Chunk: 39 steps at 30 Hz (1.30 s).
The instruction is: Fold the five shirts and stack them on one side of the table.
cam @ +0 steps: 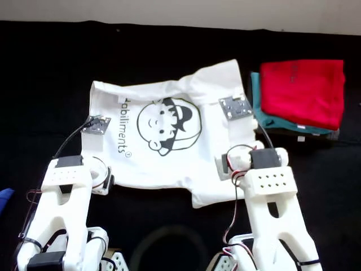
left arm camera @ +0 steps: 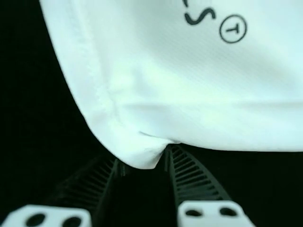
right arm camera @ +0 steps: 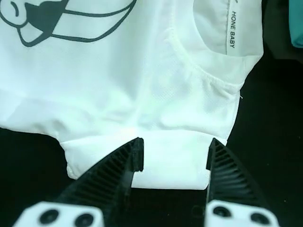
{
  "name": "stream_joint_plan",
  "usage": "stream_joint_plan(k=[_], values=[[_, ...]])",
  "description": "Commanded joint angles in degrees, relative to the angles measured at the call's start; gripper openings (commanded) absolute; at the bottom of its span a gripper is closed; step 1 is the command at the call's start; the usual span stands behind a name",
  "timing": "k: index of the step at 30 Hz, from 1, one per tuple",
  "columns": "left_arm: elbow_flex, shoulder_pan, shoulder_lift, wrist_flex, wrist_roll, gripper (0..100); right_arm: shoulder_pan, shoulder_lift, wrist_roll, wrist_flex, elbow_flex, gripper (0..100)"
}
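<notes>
Spread flat, the white shirt (cam: 169, 165) (cartoon face (cam: 168, 125) printed) shows rumpled edges.

The bench (cam: 51, 68) has a black cover. Behind its far edge runs a pale wall (cam: 180, 10). A small blue object (cam: 3, 197) lies at the bench's left side.

white arms (cam: 62, 197) with black cables, perforated wrists and black ribbed gripper fingers (right arm camera: 118, 165).
</notes>
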Motion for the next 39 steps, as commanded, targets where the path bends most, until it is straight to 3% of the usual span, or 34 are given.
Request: stream_joint_plan(k=[1,3,5,11,19,24,31,34,39], values=[[-0.04,0.84,-1.36,-2.02,-0.26,13,-0.48,-1.63,-0.09,-5.32,4.53,21.7],[-0.31,0.84,-1.8,-2.11,-0.18,10,-0.48,-1.63,-0.09,-9.89,7.87,21.7],[-0.31,0.84,-1.8,-2.11,-0.18,1,-0.48,-1.63,-0.09,-14.37,11.47,21.7],[-1.45,0.48,-1.89,-1.41,-0.18,1,-0.48,-1.54,-0.09,-23.34,19.65,21.7],[-18.07,-3.12,-1.71,18.9,-1.14,1,1.54,-1.45,5.01,-27.65,23.16,21.7],[-19.82,-3.82,-1.36,25.32,-7.12,1,4.62,1.1,5.1,-29.76,22.55,21.6],[-15.43,-3.91,-1.8,23.82,-10.46,1,5.14,13.14,4.84,-30.55,17.27,21.6],[-12.79,-4.35,-1.8,21.89,-12.92,1,5.14,12.88,4.75,-30.37,17.1,21.6],[-12.62,-6.37,-1.8,16.88,-9.93,1,5.14,6.55,4.66,-20.88,14.2,21.6]])
